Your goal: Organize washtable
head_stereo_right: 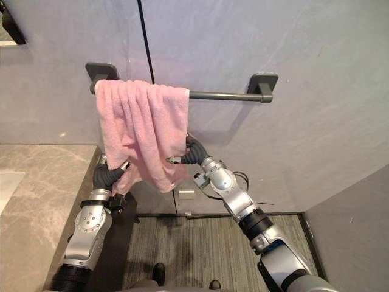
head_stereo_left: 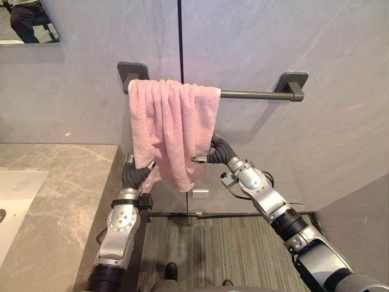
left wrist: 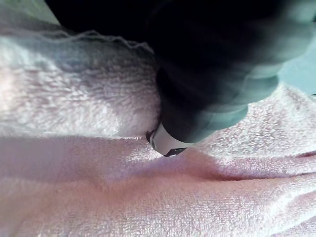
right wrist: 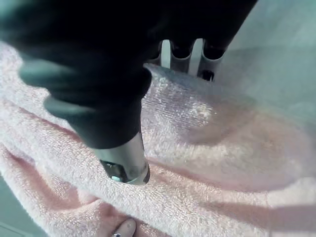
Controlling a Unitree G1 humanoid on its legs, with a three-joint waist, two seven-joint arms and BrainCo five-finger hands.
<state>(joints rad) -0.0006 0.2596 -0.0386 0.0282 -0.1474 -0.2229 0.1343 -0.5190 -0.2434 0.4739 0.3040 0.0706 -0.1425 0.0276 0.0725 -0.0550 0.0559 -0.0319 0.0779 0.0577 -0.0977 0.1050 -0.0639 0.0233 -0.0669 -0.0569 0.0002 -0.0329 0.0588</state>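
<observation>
Grey wall (head_stereo_left: 273, 36): one rail (head_stereo_left: 249, 94), one pink towel (head_stereo_left: 173, 125)

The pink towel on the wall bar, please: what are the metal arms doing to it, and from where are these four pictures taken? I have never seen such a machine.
This is a humanoid robot; its two arms end in mechanical hands. The two wide pictures come from cameras in its head, looking down; the two close ones from a camera on each wrist. A pink towel hangs over a dark bar on the wall. The right hand pinches the towel's right side between thumb and fingers. The left hand is against its other side, partly hidden by the cloth. To the robot's left is a marble counter with a white basin.
</observation>
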